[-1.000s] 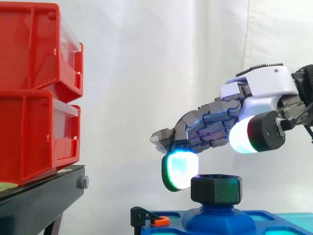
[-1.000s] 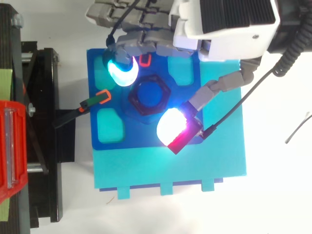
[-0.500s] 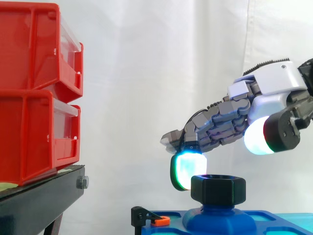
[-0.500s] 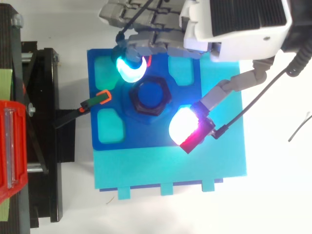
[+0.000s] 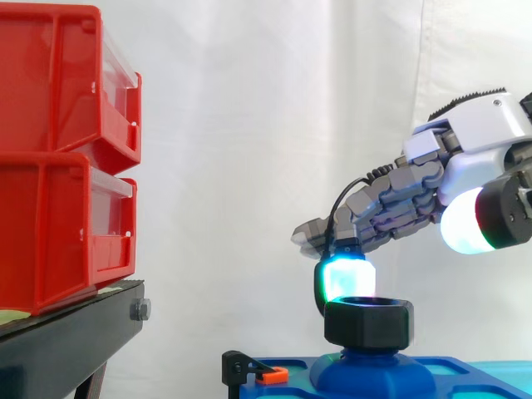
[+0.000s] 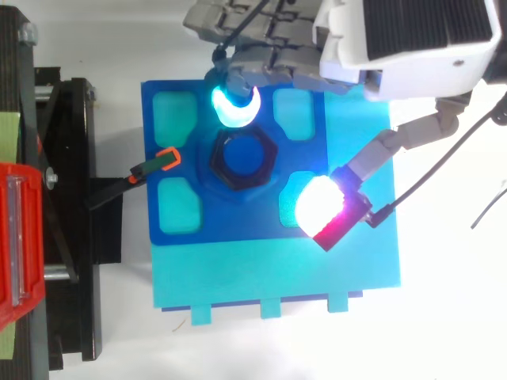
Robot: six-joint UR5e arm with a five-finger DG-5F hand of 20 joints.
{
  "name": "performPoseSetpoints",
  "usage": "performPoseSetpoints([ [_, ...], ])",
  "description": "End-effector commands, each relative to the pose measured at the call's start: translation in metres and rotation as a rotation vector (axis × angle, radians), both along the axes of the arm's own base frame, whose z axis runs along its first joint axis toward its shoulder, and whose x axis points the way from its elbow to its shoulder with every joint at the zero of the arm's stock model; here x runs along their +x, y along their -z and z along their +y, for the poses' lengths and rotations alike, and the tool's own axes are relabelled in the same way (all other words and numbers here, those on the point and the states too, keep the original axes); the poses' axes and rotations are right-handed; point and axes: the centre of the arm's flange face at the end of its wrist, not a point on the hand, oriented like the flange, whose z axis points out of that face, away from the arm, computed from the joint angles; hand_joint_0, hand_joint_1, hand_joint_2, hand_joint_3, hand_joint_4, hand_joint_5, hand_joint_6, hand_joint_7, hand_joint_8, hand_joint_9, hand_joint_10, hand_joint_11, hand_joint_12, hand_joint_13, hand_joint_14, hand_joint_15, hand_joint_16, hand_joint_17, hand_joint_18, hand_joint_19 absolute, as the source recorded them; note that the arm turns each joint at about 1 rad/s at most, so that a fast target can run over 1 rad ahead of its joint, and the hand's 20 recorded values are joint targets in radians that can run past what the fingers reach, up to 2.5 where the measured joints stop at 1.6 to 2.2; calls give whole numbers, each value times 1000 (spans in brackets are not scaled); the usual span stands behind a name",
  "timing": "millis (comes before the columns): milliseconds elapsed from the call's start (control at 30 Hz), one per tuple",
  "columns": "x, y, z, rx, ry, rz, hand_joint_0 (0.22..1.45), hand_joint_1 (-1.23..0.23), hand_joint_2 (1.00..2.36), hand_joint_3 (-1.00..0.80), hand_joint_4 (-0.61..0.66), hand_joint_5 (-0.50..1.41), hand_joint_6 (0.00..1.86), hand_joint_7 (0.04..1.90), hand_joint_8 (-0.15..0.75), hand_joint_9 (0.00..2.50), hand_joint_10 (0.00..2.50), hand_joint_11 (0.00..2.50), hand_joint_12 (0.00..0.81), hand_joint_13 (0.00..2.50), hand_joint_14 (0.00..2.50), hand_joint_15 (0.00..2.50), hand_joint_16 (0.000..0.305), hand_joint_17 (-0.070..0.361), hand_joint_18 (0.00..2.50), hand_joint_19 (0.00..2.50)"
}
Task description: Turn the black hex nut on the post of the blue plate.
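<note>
White surface (image 6: 451, 332) carries black stand (image 5: 66, 332) at left, cyan base (image 6: 277, 273) at right. Red bins (image 5: 50, 83) on stand; blue plate (image 6: 307, 158) on base.

Lab – white curtain (image 5: 249, 125), red bins (image 5: 50, 158), black stand (image 5: 75, 332)

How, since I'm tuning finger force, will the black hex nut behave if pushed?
Probably rigid: the black hex nut looks thick, solid. Sitting on the blue post, it should rotate rather than slide or tip. Its flat sides likely offer good purchase.
</note>
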Motion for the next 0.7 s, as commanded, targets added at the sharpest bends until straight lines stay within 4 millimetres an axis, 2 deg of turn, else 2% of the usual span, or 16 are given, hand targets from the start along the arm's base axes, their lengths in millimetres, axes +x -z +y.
performPoseSetpoints([
  [0,-8,-12,5,-18,-10,15,314,-447,1000,-500,339,-229,503,1068,253,16,0,0,411,37,0,0,56,126,0,0],
  [167,-23,-16,12,-29,-11,114,314,-450,1000,-500,338,-229,503,1068,253,15,0,0,411,38,0,0,56,125,0,0],
  [467,-24,-16,22,-30,-17,130,317,-456,1000,-500,335,-229,503,1069,251,15,0,0,409,36,0,0,56,126,0,0],
  [667,-32,-43,30,-35,14,105,318,-454,1000,-500,340,-229,503,1069,251,15,0,0,410,37,0,0,56,126,0,0],
])
